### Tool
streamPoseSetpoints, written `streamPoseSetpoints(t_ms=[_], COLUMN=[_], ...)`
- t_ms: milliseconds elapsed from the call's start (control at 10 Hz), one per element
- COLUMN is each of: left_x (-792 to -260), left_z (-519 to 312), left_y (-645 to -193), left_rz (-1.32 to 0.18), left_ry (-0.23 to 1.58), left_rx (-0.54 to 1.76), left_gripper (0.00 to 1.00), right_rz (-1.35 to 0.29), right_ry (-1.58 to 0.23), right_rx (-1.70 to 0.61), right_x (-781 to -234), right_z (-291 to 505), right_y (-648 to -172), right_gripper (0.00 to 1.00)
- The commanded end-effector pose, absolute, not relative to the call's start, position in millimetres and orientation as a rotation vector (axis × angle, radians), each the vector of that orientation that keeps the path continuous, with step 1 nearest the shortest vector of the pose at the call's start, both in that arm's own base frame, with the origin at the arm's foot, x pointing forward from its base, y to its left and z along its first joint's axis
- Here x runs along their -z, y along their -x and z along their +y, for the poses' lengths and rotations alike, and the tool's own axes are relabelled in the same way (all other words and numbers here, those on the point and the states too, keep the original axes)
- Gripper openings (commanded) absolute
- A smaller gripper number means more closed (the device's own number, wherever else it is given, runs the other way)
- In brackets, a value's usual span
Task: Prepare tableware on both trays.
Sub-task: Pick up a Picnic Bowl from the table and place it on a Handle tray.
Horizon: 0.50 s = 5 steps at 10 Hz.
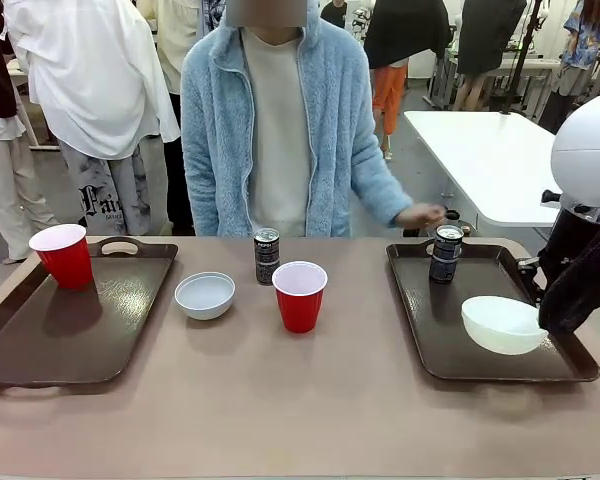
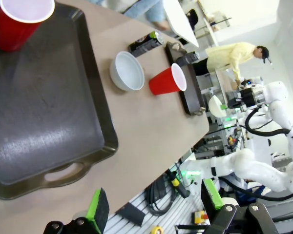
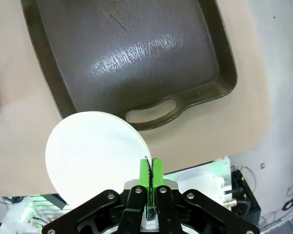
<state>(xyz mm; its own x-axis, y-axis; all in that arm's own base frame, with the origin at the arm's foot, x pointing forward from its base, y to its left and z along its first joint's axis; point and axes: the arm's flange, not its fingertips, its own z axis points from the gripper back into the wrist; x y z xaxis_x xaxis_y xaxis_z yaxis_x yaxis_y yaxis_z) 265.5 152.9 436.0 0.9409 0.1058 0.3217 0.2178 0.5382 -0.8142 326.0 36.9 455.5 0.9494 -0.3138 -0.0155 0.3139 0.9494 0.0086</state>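
front: right gripper [image 1: 550, 315] holds white bowl [image 1: 500, 325] low over right tray [image 1: 420, 340], at its near edge. can [image 1: 446, 253] at tray's far end, person's hand [image 1: 420, 214] just beyond. spare bowl [image 1: 204, 295], 2nd can [image 1: 267, 256], red cup [image 1: 300, 295] on table left of it.
l wrist: left gripper [image 2: 155, 202] spread, empty, well apart from that tray.
r wrist: pads [image 3: 145, 170] pinch bowl rim; bowl prob not down yet.
step: placing bowl. next needs lowering, then release.
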Motion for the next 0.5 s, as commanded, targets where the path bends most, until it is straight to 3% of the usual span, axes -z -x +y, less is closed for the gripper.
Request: streamPoseSetpoints(t_ms=[0,200,400], left_x=[-438,-438,-438], left_z=[153,153,153], left_y=[-264,-264,-264], left_rz=[-0.357,-0.357,-0.357], left_ry=[1.015,1.015,1.015], left_rx=[0.061,0.061,0.061], left_gripper=[1.0,1.0,1.0], right_rz=[-0.213,-0.289,-0.299], right_ry=[0.037,0.047,0.066], right_rx=[0.295,0.248,0.167], right_x=[-455,-429,-400], right_z=[42,53,61], right_y=[-354,-407,-429], right_gripper=[0.03,0.03,0.03])
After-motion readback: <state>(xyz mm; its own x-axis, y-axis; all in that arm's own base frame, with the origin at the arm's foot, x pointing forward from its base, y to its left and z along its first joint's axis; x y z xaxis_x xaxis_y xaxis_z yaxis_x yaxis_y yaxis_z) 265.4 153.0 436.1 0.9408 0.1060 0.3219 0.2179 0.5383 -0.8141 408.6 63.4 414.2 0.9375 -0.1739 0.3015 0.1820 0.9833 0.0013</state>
